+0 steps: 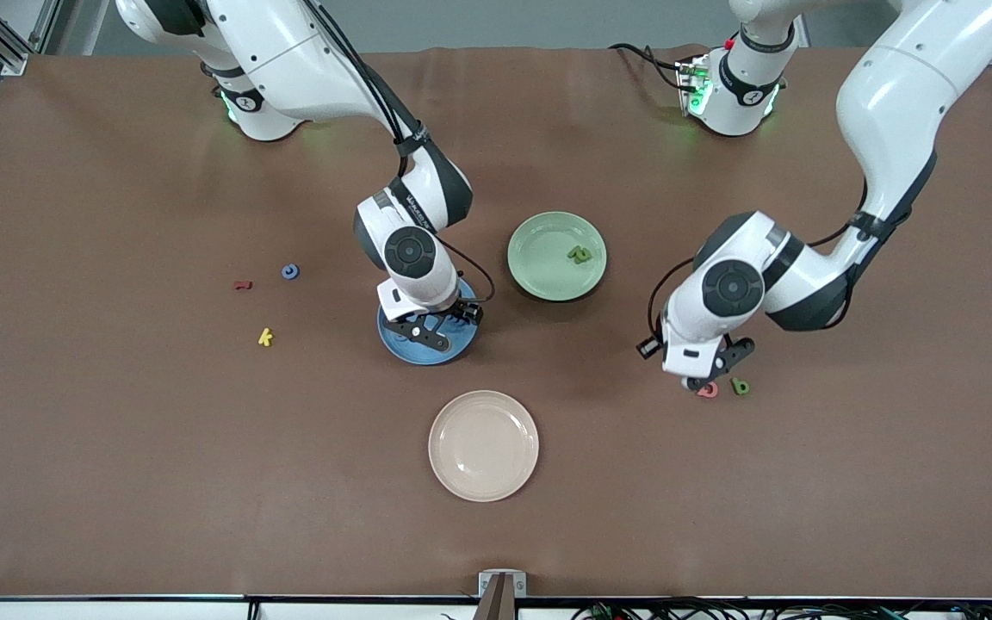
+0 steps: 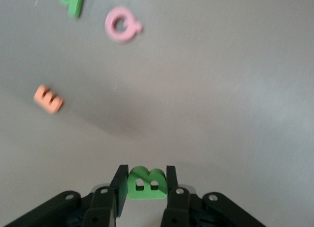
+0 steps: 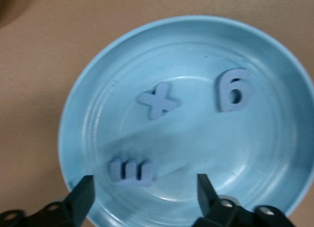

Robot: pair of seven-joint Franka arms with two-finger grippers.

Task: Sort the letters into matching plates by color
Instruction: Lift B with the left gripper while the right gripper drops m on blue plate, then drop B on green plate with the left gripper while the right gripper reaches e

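My right gripper [image 1: 429, 331] hangs open over the blue plate [image 1: 401, 349], with nothing between its fingers. In the right wrist view the blue plate [image 3: 88, 80] holds three blue letters: an x [image 3: 157, 100], a g [image 3: 234, 89] and an m shape [image 3: 131, 170] just ahead of the right gripper [image 3: 144, 188]. My left gripper [image 2: 145, 180] is shut on a green B [image 2: 145, 184]. It sits low over the table [image 1: 704, 382] toward the left arm's end. A green letter [image 1: 740, 386] lies on the table beside it. The green plate [image 1: 539, 267] holds one green letter [image 1: 579, 254]. A blue letter [image 1: 290, 271] lies toward the right arm's end.
A pink Q [image 2: 122, 24] and an orange E [image 2: 48, 99] lie near the loose green letter [image 2: 72, 2]. A red letter [image 1: 243, 285] and a yellow letter [image 1: 265, 337] lie near the loose blue one. A cream plate [image 1: 483, 445] sits nearer the front camera than the blue plate.
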